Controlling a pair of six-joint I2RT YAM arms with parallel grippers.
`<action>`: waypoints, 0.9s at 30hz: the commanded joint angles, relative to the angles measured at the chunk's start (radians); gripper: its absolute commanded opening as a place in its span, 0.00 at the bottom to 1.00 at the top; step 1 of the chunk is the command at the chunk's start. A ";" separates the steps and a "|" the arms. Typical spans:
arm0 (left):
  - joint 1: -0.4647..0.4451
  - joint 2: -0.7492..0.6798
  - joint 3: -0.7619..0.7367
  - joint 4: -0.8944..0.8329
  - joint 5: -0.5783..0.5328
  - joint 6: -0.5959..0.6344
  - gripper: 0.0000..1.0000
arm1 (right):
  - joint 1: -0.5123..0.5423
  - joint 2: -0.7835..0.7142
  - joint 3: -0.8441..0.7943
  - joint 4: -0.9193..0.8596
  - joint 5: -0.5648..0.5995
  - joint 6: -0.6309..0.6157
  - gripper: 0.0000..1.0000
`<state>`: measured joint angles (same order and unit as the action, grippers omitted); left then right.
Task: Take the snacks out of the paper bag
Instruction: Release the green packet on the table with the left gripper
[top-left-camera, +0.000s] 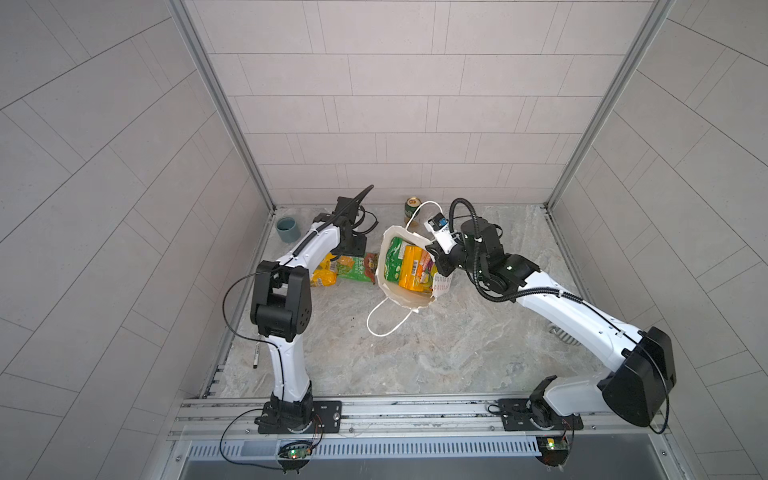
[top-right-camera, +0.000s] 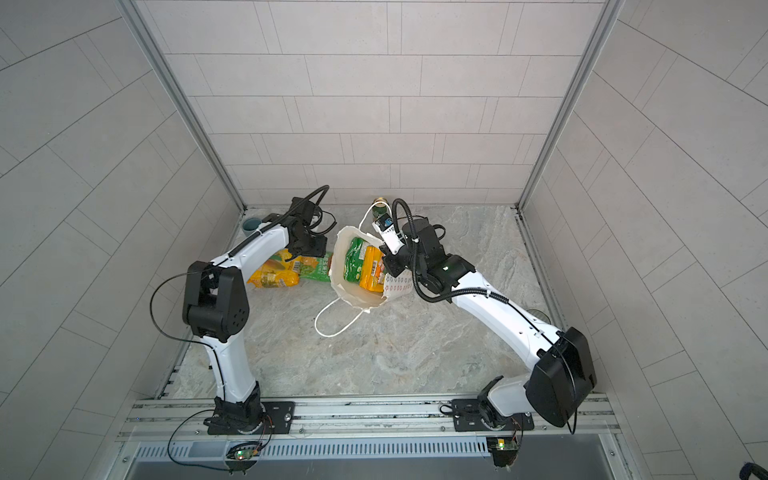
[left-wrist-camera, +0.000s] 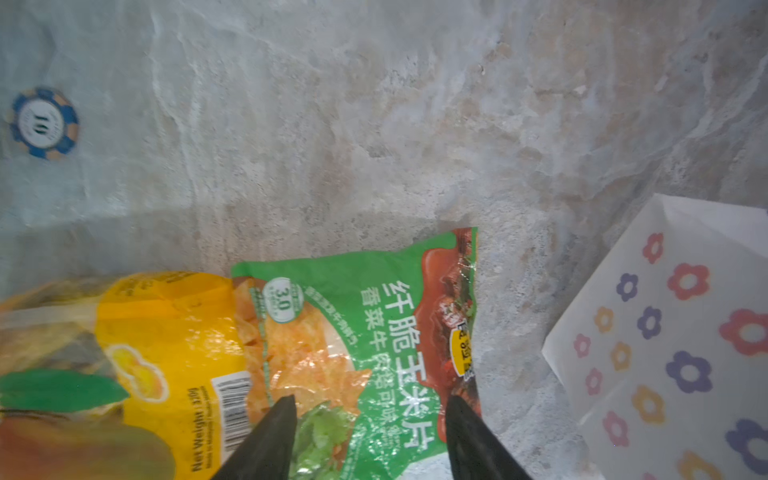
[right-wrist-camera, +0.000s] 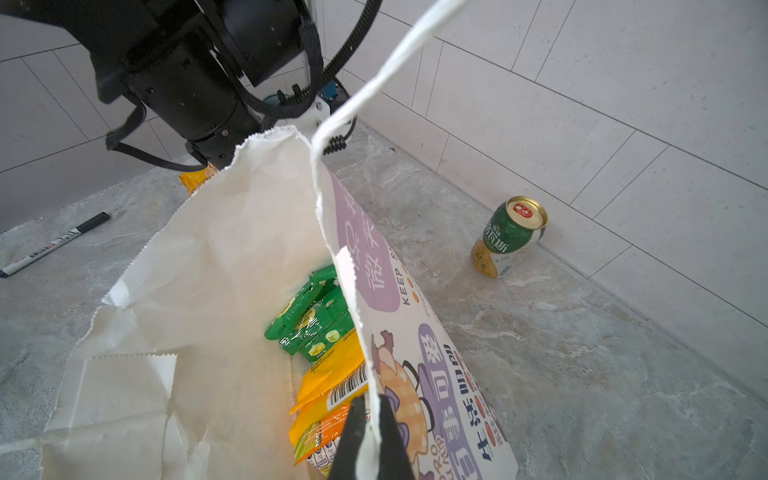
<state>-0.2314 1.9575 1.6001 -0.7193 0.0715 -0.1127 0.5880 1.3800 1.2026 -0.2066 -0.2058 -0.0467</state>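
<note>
The chip (left-wrist-camera: 43, 123) reads "10". The green packet (left-wrist-camera: 353, 332) reads "3.0" and "纤脆玉米片". The yellow packet (left-wrist-camera: 166, 332) reads "Net Weight". The bag (right-wrist-camera: 415, 316) reads "KEEP".

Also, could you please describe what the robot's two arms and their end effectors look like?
Both the left arm and right arm have white link shells with black joint housings and black base plates. A thin black cable loops off the left; a ribbed black hose runs along the right. The left end effector and right end effector each have two tapered black fingers.
</note>
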 joint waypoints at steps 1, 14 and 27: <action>-0.012 0.028 -0.018 -0.009 -0.001 -0.017 0.68 | -0.005 0.000 -0.008 -0.010 0.001 0.013 0.04; -0.013 0.081 -0.080 0.093 0.094 -0.068 0.76 | -0.005 0.002 -0.008 -0.010 -0.001 0.013 0.05; -0.007 0.050 -0.108 0.126 -0.011 -0.118 0.69 | -0.005 0.007 -0.007 -0.010 0.001 0.013 0.06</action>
<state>-0.2470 2.0365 1.5158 -0.6022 0.1276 -0.2050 0.5877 1.3800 1.2026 -0.2066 -0.2058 -0.0467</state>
